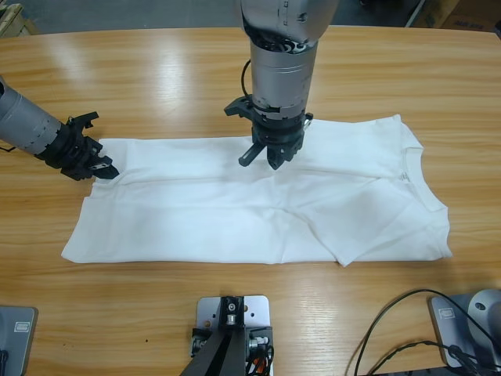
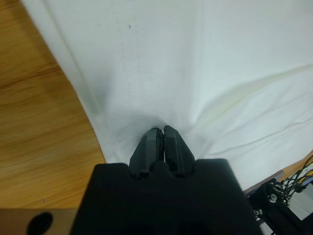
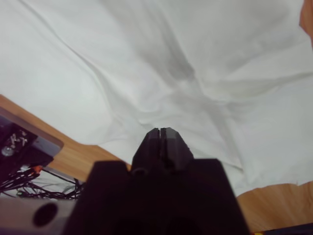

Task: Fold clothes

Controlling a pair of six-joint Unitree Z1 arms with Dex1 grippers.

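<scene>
The clothes are one white T-shirt [image 1: 235,211] lying flat across the wooden table [image 1: 156,70], neck to the right and hem to the left, with a diagonal fold near the lower right. My left gripper [image 1: 100,168] comes in from the left edge and is shut on the T-shirt's far hem corner. In the left wrist view the cloth [image 2: 195,58] puckers at the left gripper [image 2: 163,129]. My right gripper [image 1: 270,160] hangs down from the top middle, shut and empty above the shirt. Creases in the cloth [image 3: 146,58] meet near the middle of the shirt.
Bare table wood surrounds the shirt on all sides, widest at the back. Black cables [image 1: 391,329] loop near the front right corner. In the left wrist view, wood [image 2: 39,122] shows beside the stitched hem.
</scene>
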